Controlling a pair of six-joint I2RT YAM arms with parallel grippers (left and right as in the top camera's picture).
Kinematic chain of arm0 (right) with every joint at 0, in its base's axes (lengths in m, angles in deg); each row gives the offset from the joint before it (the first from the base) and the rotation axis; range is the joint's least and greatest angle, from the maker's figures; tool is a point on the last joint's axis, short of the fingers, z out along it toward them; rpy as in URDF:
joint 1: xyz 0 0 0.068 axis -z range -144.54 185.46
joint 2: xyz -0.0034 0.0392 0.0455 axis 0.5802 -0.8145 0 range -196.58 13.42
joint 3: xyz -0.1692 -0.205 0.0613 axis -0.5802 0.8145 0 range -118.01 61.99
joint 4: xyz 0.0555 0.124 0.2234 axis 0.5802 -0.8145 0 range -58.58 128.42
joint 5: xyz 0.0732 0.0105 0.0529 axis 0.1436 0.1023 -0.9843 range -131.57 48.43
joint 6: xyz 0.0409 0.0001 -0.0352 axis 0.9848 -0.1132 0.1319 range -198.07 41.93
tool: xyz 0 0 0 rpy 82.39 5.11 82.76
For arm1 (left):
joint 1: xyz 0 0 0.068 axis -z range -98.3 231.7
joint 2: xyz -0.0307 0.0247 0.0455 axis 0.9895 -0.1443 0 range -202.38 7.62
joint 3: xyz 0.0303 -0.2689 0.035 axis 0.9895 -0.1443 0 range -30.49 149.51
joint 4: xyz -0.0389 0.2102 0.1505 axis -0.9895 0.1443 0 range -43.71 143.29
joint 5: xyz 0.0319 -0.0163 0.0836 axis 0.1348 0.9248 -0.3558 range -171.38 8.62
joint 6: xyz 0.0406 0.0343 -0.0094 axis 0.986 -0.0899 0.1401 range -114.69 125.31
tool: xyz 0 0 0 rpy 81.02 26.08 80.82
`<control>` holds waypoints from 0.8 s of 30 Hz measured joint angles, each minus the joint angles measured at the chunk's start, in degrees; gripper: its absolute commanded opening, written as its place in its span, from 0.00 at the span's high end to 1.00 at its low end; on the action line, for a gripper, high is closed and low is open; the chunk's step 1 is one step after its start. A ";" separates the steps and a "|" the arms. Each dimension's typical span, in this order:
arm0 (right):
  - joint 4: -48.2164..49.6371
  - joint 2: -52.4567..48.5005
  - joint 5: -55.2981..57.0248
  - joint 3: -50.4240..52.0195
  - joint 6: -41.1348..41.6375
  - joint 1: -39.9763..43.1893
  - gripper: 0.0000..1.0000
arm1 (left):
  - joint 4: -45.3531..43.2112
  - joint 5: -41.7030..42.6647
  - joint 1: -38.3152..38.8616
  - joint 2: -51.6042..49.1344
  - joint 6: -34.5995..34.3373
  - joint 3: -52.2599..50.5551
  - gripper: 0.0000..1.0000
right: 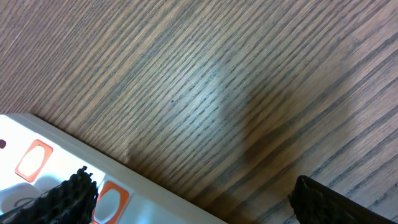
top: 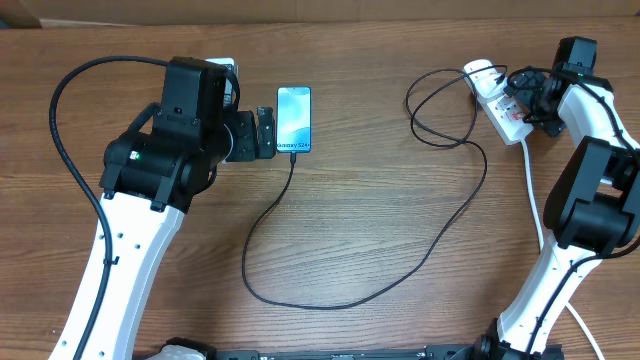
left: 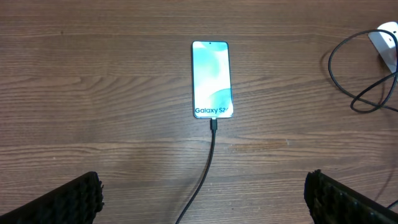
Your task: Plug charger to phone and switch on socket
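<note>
The phone lies flat on the wooden table with its light blue screen up; it also shows in the left wrist view. The black charger cable has its tip in the phone's lower edge and loops across the table to the white socket at the far right. My left gripper is open and empty just left of the phone. My right gripper is open over the socket, one finger above its orange-red switches.
A thick white cord trails from the socket toward the front right. The charger cable coils in loops left of the socket. The right arm's base stands at the front edge.
</note>
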 measured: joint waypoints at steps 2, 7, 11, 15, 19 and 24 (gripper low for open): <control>-0.09 0.00 0.02 0.00 0.00 0.00 0.00 | 0.02 0.00 0.00 0.00 -0.02 0.00 0.01; -1.27 0.00 -0.04 0.00 0.02 -0.07 0.00 | 0.02 0.00 0.00 0.00 -0.02 0.00 0.00; -1.62 -0.02 -0.11 0.00 0.02 -0.26 0.00 | 0.02 0.00 0.00 0.00 0.00 0.00 0.01; -1.68 -0.02 -0.31 0.00 0.00 -0.26 0.00 | 0.02 0.00 0.00 0.00 -0.02 0.00 0.00; -2.03 -0.02 -0.42 0.00 0.04 -0.26 0.00 | 0.02 0.00 0.00 0.00 -0.02 0.00 0.01; -2.64 0.00 -0.61 -0.02 0.26 -0.26 0.00 | 0.02 -0.02 0.00 0.00 0.00 0.00 0.00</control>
